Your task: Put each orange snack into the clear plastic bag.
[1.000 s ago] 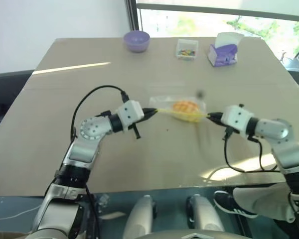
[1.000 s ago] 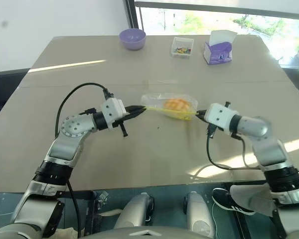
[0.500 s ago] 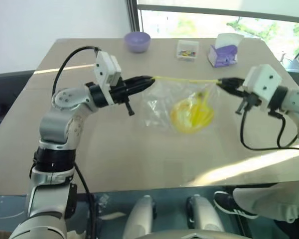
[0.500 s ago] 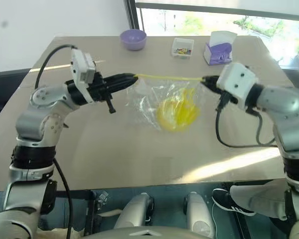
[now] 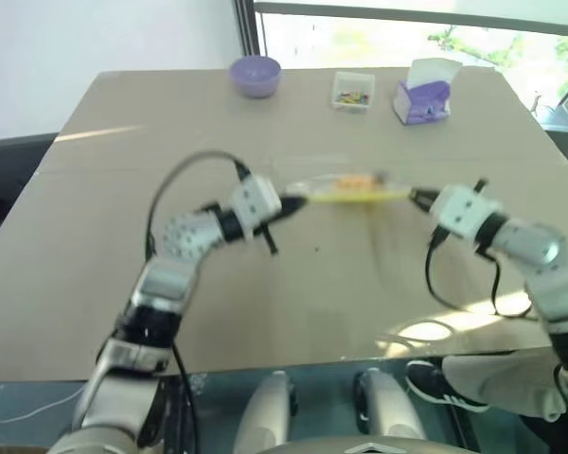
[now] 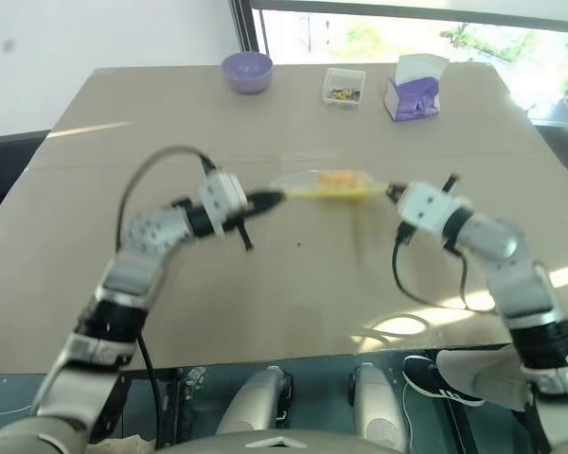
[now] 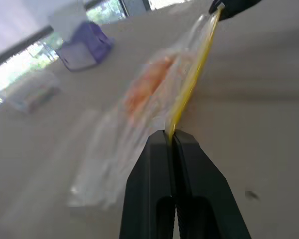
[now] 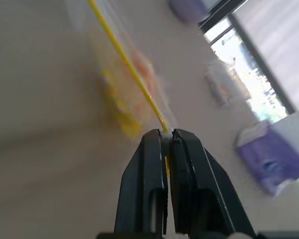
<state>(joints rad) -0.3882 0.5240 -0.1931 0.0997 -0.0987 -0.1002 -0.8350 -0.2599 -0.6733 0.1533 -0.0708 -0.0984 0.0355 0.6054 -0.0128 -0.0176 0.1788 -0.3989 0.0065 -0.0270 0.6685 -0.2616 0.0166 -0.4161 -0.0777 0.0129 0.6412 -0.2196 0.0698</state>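
Observation:
The clear plastic bag (image 5: pixel 346 189) is stretched low over the table between my two grippers, with its yellow zip strip (image 7: pixel 192 84) pulled taut. The orange snack (image 5: pixel 358 180) sits inside the bag, showing through the film (image 7: pixel 147 84). My left gripper (image 5: pixel 289 201) is shut on the left end of the zip strip. At the right end my right gripper (image 5: pixel 415 196) is shut on the strip (image 8: pixel 124 64). The bag's body lies on the far side of the strip, towards the back of the table.
At the back of the tan table (image 5: pixel 95 189) stand a purple bowl (image 5: pixel 256 74), a small clear box of colourful bits (image 5: pixel 353 91) and a purple tissue box (image 5: pixel 423 96). A person's shoe (image 5: pixel 435 383) shows below the table's near edge on the right.
Half a second ago both grippers held the bag raised, with the snack hanging in it. They have since come down together, and the bag is low over the table again.

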